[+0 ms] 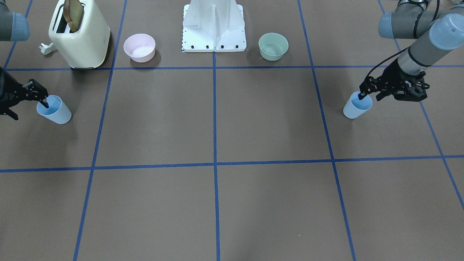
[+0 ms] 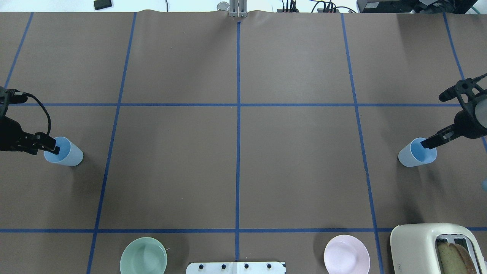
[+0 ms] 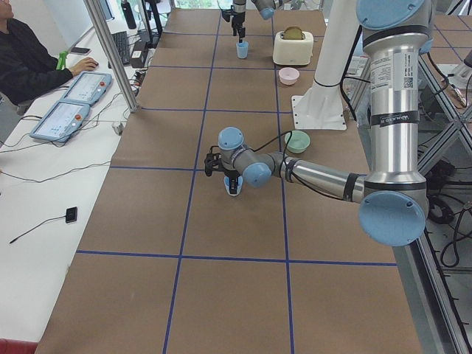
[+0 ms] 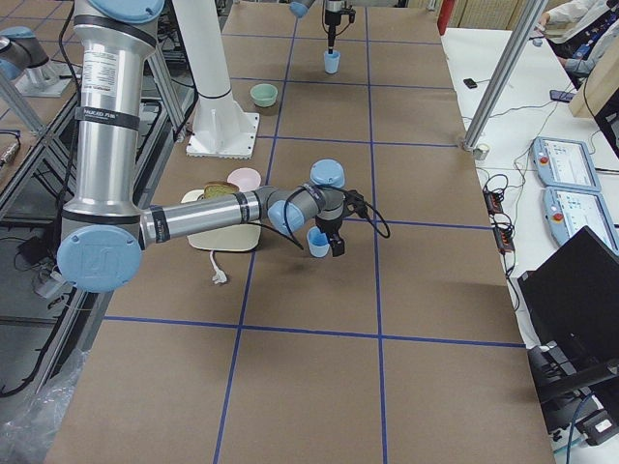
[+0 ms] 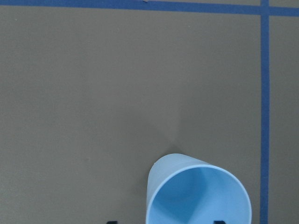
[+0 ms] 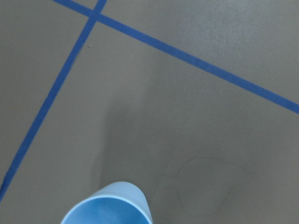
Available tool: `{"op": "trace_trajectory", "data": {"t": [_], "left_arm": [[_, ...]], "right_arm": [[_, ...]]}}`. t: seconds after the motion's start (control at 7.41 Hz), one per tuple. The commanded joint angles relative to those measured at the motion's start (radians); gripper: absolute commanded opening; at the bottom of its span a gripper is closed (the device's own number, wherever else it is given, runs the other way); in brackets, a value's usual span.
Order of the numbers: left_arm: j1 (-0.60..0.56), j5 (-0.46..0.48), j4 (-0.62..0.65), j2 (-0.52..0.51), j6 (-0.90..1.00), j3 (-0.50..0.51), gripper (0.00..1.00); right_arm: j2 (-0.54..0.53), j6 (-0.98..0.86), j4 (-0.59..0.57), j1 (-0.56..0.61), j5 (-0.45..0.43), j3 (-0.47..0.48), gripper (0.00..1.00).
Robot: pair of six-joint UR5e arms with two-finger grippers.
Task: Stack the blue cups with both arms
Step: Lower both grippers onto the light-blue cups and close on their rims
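Tapering downward, pale blue cups (image 2: 72, 156) (image 2: 409, 158), seemingly smooth

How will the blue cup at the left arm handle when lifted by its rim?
The blue cup is probably light: it looks empty and thin-walled. Upright on its narrower base, it may tip if nudged. Its smooth tapered wall might slip in a pinch.

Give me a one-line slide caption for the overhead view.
Left claw at one blue cup, right claw at the other blue cup, upright at opposite table sides, not yet stacked.
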Motion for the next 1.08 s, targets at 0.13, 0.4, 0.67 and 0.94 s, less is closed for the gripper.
{"op": "trace_trajectory", "data": {"t": [0.13, 0.4, 0.67, 0.94], "left_arm": [[0.006, -0.002, -0.024, -0.007, 0.000, 0.038, 0.61], [0.010, -0.007, -0.065, -0.008, -0.006, 0.061, 0.43], [0.010, -0.008, -0.065, -0.010, -0.025, 0.052, 0.20], [0.008, -0.008, -0.065, -0.013, -0.026, 0.046, 0.00]], "right_arm": [[0.001, 0.000, 0.000, -0.016, -0.011, -0.003, 0.92], [0.002, 0.000, 0.000, -0.016, -0.011, -0.006, 0.91], [0.002, 0.000, 0.000, -0.016, -0.011, -0.004, 0.91], [0.002, 0.000, 0.000, -0.017, -0.012, -0.006, 0.91]]}}
